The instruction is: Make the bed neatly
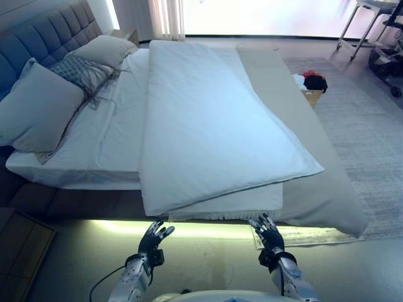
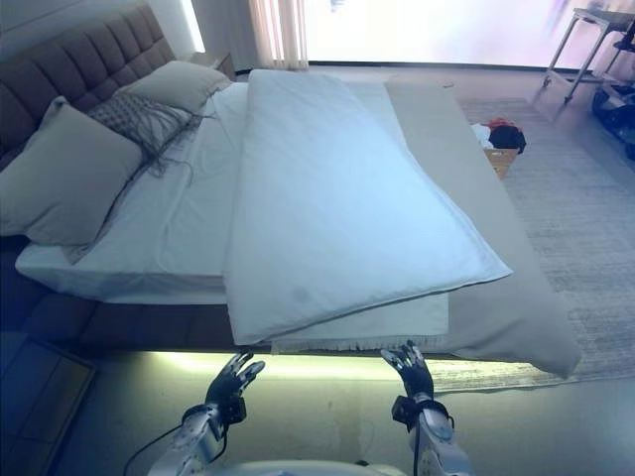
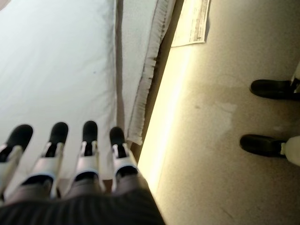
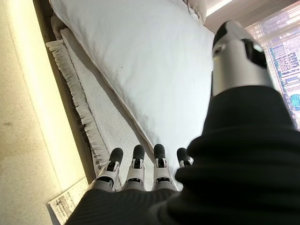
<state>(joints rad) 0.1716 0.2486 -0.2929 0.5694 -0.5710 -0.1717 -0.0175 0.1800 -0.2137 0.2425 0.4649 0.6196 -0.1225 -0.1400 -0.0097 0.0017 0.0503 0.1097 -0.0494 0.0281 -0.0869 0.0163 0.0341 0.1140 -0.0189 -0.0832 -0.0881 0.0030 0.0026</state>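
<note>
A white duvet [image 1: 208, 119] lies folded across the middle of the bed, its near corner hanging over the side edge. Under it a fringed white blanket [image 1: 233, 204] and a beige cover [image 1: 315, 189] reach the edge. Several pillows [image 1: 44, 107] rest against the grey headboard [image 1: 38, 31]. My left hand [image 1: 153, 239] hovers open just below the duvet's near edge, holding nothing. At the same height my right hand [image 1: 267, 231] is open too, below the fringe. The wrist views show straight fingers [image 3: 86, 150] and fingers [image 4: 136, 166] pointing at the bedding.
A glowing light strip [image 1: 189, 228] runs under the bed frame. A dark wooden nightstand [image 1: 22, 251] stands at the lower left. A box with clothes [image 1: 312, 85] sits on the grey rug [image 1: 371, 126] beyond the bed. Metal furniture legs [image 1: 371, 25] stand at the far right.
</note>
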